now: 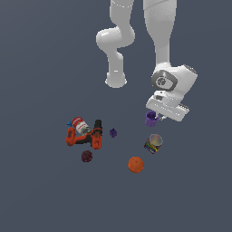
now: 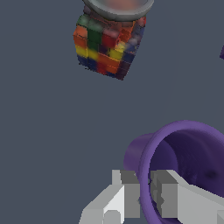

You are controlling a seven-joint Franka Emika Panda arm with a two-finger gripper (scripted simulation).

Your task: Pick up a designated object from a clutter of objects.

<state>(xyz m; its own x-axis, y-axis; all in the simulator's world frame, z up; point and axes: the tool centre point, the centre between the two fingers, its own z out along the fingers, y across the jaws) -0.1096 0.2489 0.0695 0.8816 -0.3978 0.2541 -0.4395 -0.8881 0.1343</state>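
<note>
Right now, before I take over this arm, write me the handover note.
Gripper: fingers straddle the purple cup's rim, one inside, one outside. Whether they are clamped cannot be told.
Cup: tilted under the gripper, above the striped can; whether it is off the floor is unclear.
Other clutter untouched: drill, red-labelled can, orange ball, dark red ball, small purple lump.
Done: gripper placed on cup.
Left: confirm grip, lift clear.

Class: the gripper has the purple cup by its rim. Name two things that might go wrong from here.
1. The gripper pinches only the thin rim of the purple cup, one finger inside, one outside; the tapered cup might pivot or slip out.
2. The rainbow-striped can lies close below; a dropped cup may knock it.
</note>
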